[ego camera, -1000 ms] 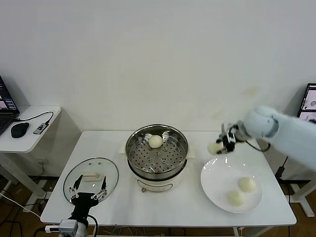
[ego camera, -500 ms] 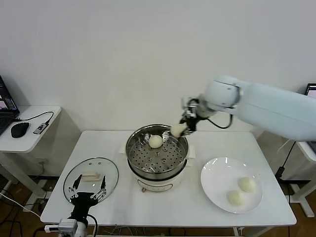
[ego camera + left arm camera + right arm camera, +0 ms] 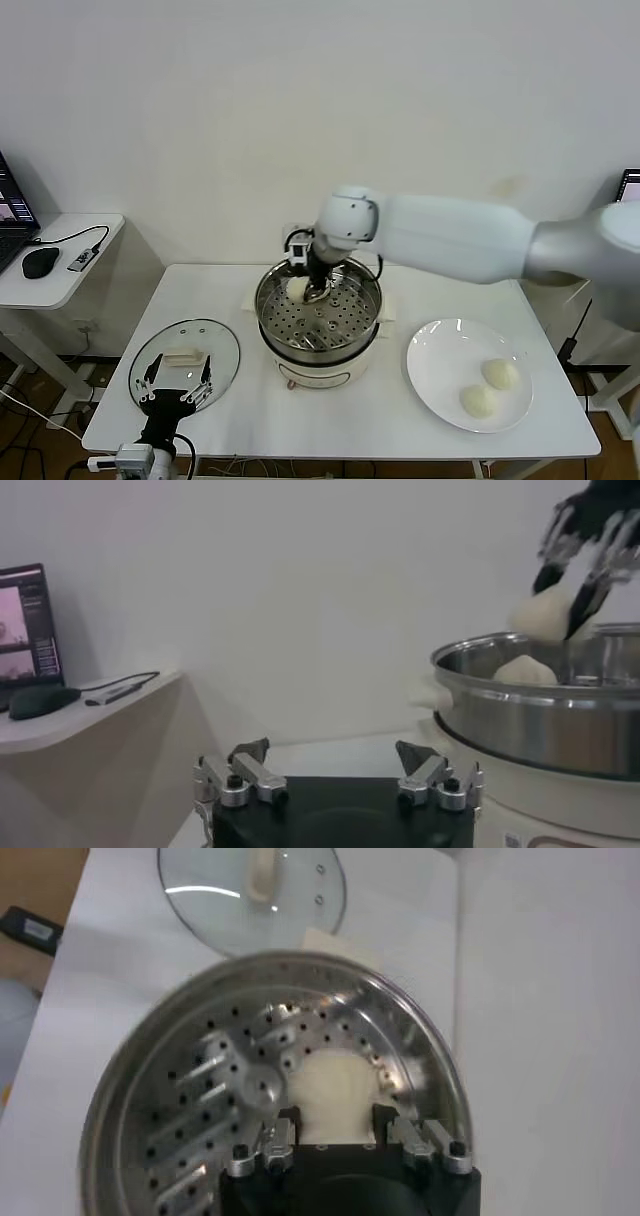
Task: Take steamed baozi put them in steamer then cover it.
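A cream-white baozi (image 3: 297,288) is clamped in the right pincer (image 3: 303,285), held just above the perforated tray at the back left of the steamer (image 3: 318,318). A second bun (image 3: 525,669) lies on the tray right beside it; in the head view the arm largely hides that one. The steamer, shiny steel on a white base, stands mid-tabletop (image 3: 250,400).

To its left lies a glass lid (image 3: 185,362), with the left pincer (image 3: 177,382) parked over the lid's near edge, its fingers spread wide. To the steamer's right, a white plate (image 3: 440,365) carries two more buns (image 3: 490,385), smooth and domed.

A second ago the right arm held this bun out over the plate's far side; it has since swung across to the steamer, over its back left.
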{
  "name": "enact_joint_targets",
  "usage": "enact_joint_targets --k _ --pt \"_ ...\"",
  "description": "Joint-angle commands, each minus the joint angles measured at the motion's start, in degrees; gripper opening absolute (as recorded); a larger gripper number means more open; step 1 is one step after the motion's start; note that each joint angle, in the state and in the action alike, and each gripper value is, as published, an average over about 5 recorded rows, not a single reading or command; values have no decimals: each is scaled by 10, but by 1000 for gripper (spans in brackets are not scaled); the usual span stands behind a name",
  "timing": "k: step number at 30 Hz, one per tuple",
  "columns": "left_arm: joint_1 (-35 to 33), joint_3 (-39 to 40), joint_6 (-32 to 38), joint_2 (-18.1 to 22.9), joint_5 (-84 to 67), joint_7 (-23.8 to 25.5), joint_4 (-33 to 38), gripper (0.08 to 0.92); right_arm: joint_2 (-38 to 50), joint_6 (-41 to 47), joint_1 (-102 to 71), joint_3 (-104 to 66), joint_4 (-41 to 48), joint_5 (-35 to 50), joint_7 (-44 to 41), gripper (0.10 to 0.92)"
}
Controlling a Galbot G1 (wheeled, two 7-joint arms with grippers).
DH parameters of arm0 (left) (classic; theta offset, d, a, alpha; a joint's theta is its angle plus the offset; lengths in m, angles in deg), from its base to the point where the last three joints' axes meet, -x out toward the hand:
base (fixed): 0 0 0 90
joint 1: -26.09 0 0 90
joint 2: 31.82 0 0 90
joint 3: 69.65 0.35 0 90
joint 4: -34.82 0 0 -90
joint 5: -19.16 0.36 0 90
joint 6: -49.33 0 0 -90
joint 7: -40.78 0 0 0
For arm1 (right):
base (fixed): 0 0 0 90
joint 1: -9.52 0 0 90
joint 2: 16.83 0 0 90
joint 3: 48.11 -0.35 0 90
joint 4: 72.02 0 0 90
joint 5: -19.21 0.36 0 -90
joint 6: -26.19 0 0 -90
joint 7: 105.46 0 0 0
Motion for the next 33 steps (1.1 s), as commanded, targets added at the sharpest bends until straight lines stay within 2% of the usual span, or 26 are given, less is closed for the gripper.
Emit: enact_joint_targets --k 1,14,19,27,33 --pt "-1 0 1 0 0 0 0 823 -62 10 -39 4 49 1 13 458" --pt "1 1 2 1 0 -1 -2 823 -78 4 -68 -1 96 -28 18 464" --pt "1 1 2 1 1 -1 -2 823 -60 3 -46 -6 78 -28 -7 576" --pt "3 3 0 0 2 0 -1 823 42 -14 68 0 -21 -34 -126 792" --pt "5 8 -1 -1 5 0 2 823 177 -38 133 26 -133 -40 -177 822"
